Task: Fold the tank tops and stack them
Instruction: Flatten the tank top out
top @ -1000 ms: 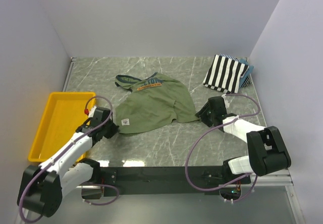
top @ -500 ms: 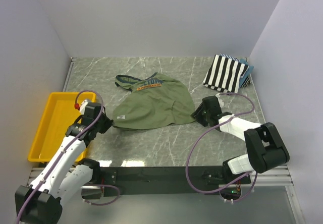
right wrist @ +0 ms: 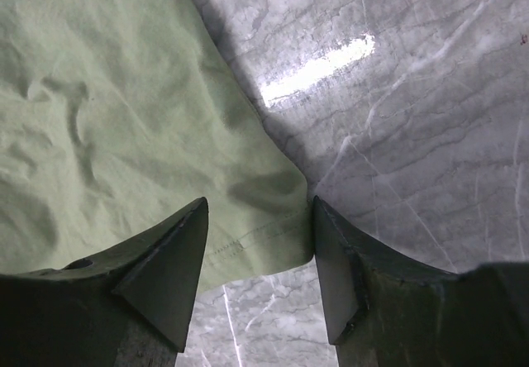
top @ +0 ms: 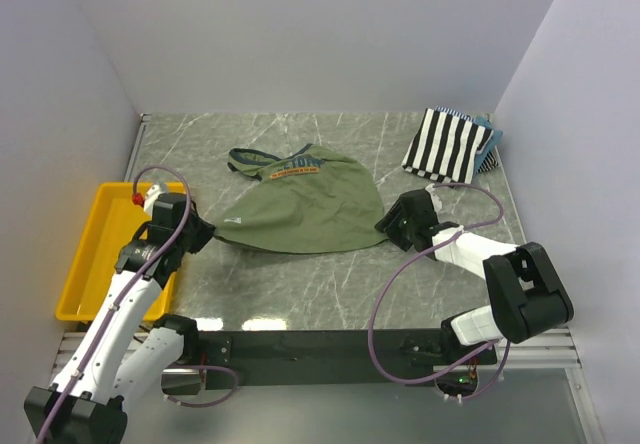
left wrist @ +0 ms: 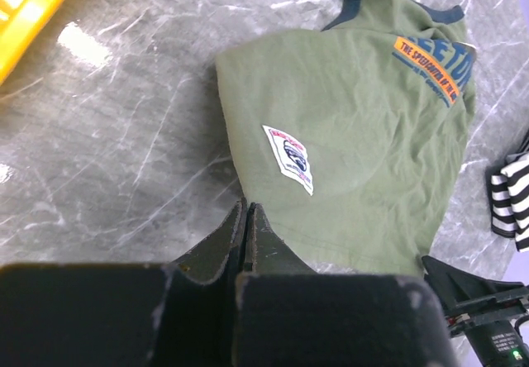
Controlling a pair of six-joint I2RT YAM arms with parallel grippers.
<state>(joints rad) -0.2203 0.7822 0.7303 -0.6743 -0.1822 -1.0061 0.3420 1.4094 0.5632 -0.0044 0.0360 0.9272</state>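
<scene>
Lying rumpled in the middle of the marble table (top: 330,284), the olive-green tank top (top: 300,204) has its navy-trimmed straps toward the far side and its hem toward the arms. Its near left corner tapers to a point that ends at the left gripper (left wrist: 246,218). That gripper's jaws are pressed flat together with no gap, and the hem's edge meets their tips and looks pinched there. The right gripper (right wrist: 258,218) sits at the top's near right corner. Its fingers (right wrist: 169,268) are spread wide and straddle the hem corner, gripping nothing.

The striped tank top (top: 448,144) lies folded at the far right, well apart from both grippers. A blue edge shows from under it, but I cannot tell what it is. The yellow tray (top: 100,264) sits at the left, just beside the left arm.

From the left wrist, the gripper's own body blocks the near stretch of hem. The orange chest graphic is creased, so its lettering is cut off, and the print on the white patch is too small to read.
</scene>
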